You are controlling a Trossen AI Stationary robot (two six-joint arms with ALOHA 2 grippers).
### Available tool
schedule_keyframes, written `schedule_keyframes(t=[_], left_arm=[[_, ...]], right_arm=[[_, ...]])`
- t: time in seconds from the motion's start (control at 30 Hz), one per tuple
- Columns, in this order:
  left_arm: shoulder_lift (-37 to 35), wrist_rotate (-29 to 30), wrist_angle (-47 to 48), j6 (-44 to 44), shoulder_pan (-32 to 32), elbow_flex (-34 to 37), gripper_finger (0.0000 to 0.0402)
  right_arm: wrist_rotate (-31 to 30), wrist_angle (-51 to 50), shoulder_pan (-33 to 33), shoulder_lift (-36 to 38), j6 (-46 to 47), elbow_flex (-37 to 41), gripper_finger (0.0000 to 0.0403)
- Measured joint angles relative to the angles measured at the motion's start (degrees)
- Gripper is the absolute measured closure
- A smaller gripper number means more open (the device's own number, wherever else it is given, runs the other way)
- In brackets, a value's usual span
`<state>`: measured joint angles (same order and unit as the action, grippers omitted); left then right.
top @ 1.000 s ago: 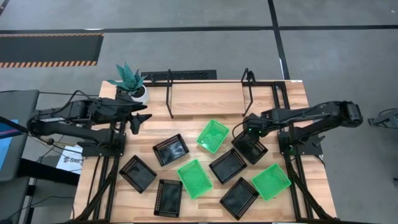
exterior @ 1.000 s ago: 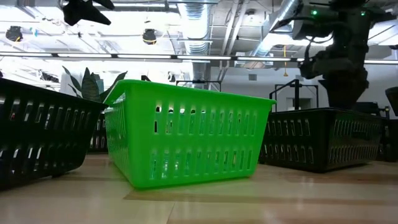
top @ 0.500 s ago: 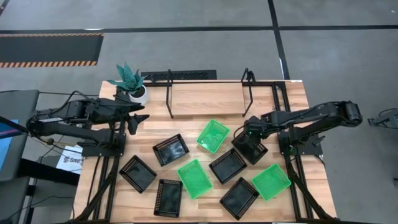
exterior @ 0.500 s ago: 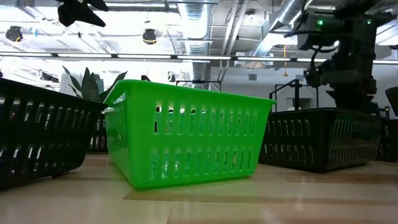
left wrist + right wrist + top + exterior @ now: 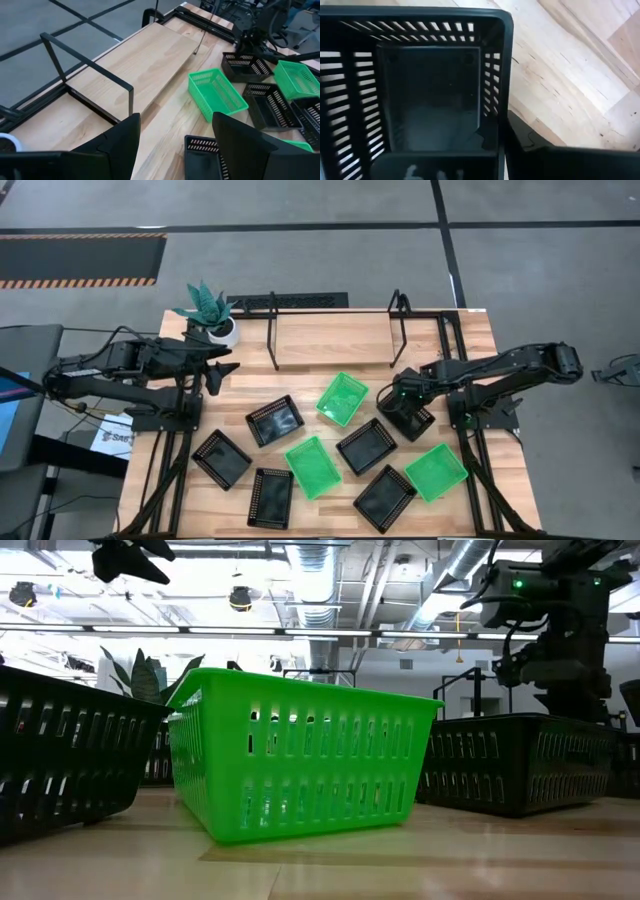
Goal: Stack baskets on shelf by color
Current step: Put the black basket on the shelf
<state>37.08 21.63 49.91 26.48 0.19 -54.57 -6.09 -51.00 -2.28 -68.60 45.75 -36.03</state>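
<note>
Right gripper point(image 5: 393, 393) clenched on wall of black basket point(image 5: 404, 418), near right post of shelf point(image 5: 335, 330). Left gripper point(image 5: 222, 370) released, beside plant point(image 5: 207, 307). Risk: thin-wall grip slipping on lift, basket tilting, knocking green basket point(image 5: 342, 398) just beside. Fingertip contact hidden from above; shelf far rail hard to make out.

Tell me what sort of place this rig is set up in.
Probably a robotics lab or industrial workshop. The low view shows exposed ceiling ducts and strip lighting; the high view shows a bare concrete floor with hazard-striped tape beside the wooden table.
</note>
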Motion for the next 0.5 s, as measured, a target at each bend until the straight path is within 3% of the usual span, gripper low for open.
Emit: schedule_keyframes(t=[0.13, 0.23, 0.5], left_arm=[[0.0, 0.0, 0.5, 0.3, 0.0, 0.0, 0.0166], [0.0, 0.0, 0.9, 0.3, 0.0, 0.0, 0.0166], [0.0, 0.0, 0.9, 0.3, 0.0, 0.0, 0.0166]], right_arm=[[0.1, -0.2, 0.0, 0.0, 2.1, -0.2, 0.0375], [0.3, -0.9, 0.0, -0.1, 4.5, -1.7, 0.039], [0.2, -9.5, 0.0, 0.4, 6.3, -13.0, 0.0394]])
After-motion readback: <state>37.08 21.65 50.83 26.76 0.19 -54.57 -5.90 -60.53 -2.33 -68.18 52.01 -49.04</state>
